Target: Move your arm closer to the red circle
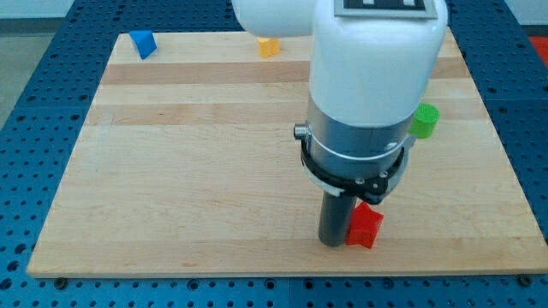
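A red block point(366, 226) lies near the view's bottom, right of centre, on the wooden board point(188, 171). Its shape looks angular rather than round from here. My tip point(332, 243) is at the lower end of the dark rod, right beside the red block on its left and touching or nearly touching it. The white and grey arm body stands above and hides part of the board behind it.
A green round block point(424, 121) sits at the view's right, partly behind the arm. A blue block point(143, 44) is at the top left. An orange block point(269, 47) is at the top centre. A blue perforated table surrounds the board.
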### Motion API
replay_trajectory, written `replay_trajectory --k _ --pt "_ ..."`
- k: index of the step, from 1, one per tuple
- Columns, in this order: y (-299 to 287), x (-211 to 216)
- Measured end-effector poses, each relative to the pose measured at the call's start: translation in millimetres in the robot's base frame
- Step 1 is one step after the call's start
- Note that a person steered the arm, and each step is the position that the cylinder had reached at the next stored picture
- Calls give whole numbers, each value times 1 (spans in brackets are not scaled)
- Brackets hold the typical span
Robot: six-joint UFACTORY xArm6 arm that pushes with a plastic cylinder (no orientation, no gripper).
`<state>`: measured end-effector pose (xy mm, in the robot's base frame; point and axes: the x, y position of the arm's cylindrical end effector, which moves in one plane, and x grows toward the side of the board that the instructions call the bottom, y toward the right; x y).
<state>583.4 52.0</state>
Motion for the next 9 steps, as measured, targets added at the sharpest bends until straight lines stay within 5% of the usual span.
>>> replay_trajectory --k 6,9 --pt "80 -8" --pt "80 -135"
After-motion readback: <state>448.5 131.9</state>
